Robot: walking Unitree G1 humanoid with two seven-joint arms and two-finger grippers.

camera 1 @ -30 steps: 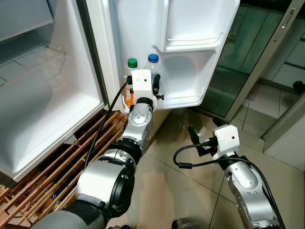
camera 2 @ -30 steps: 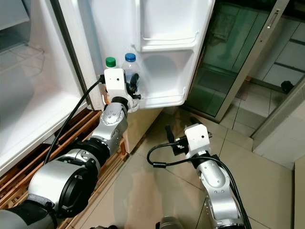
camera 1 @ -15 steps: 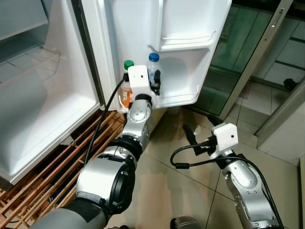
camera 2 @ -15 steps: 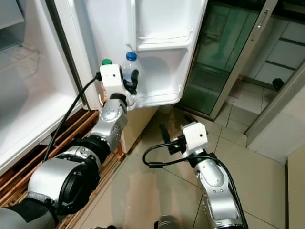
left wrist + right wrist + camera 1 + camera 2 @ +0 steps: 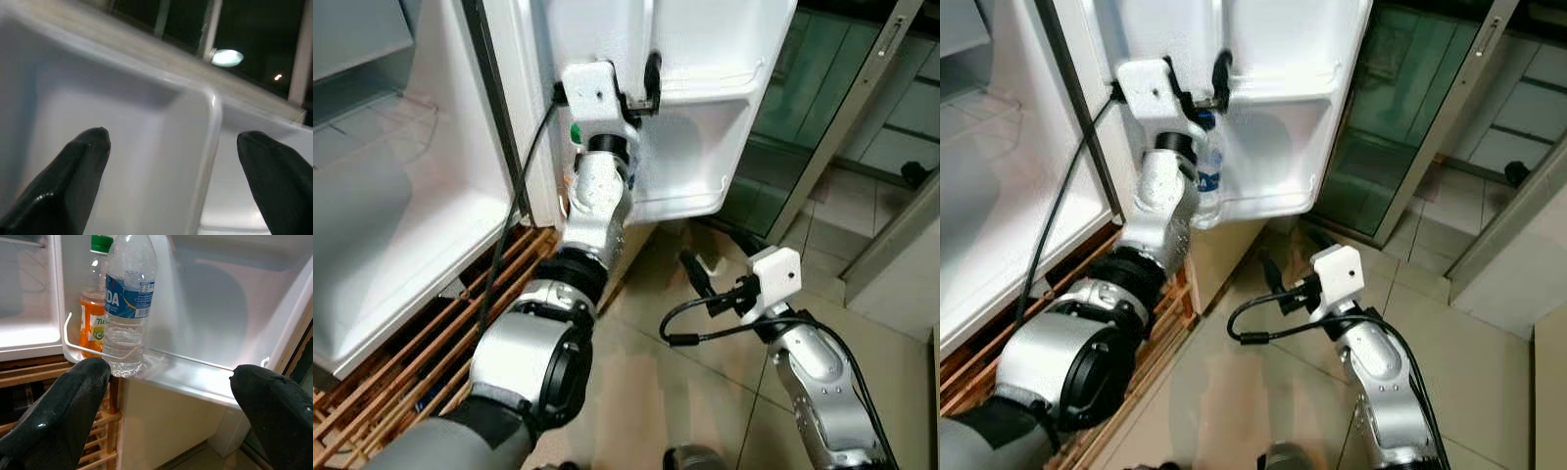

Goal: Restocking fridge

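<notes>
Two bottles stand in the lowest fridge door shelf (image 5: pixel 195 363) — a water bottle (image 5: pixel 126 308) and an orange drink bottle (image 5: pixel 93 323) touching it. My left gripper (image 5: pixel 641 88) hangs spread and empty above them; my right gripper (image 5: pixel 700 279), also spread and empty, waits low. Any further stock remains unplaced.

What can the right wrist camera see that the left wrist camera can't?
Right wrist view: a clear water bottle and an orange drink bottle with a green cap, standing side by side behind the door shelf's rail, above wooden slats. Left wrist view: a white shelf corner up close, with a dark window behind. Both: white fridge plastic between open jaws.
</notes>
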